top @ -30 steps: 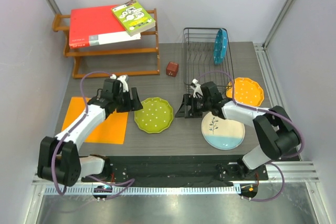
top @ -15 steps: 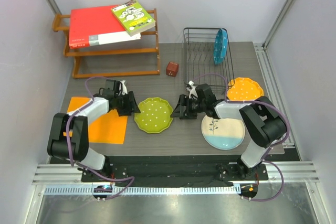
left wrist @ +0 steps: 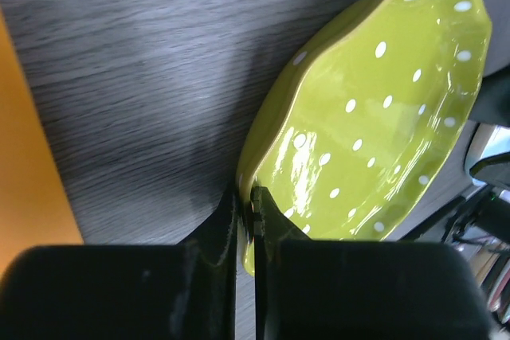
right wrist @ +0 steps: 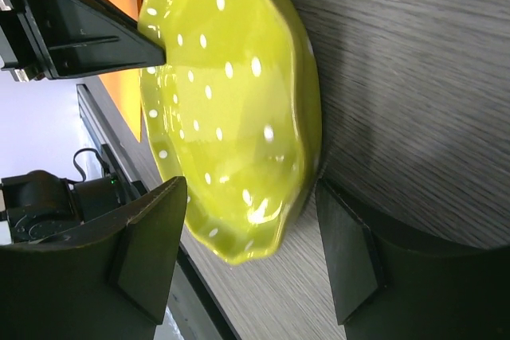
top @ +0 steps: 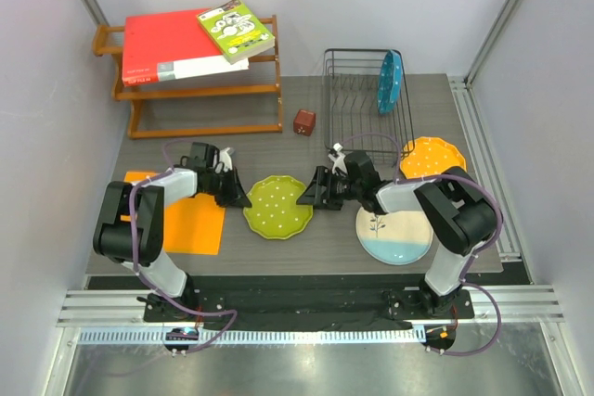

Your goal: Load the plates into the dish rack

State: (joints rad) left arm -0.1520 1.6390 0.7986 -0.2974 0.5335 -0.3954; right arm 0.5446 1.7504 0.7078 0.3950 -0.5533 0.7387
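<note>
From above, the lime green plate (top: 278,207) lies on the tabletop (top: 316,249) between the two arms, in front of the dish rack (top: 364,99). The left tool (top: 239,197) meets its left rim and the right tool (top: 311,194) its right rim. A blue plate (top: 390,81) stands upright in the dish rack. The orange-yellow plate (top: 434,157) and the cream plate (top: 394,234) lie flat to the right, and an orange mat (top: 190,224) lies to the left.

In the left wrist view, the left tool (left wrist: 245,197) is pinched tight on the rim of the lime green plate (left wrist: 374,109).

In the right wrist view, the right tool (right wrist: 251,189) is spread wide. Its fingers straddle the near rim of the lime green plate (right wrist: 231,93) without clamping it.
</note>
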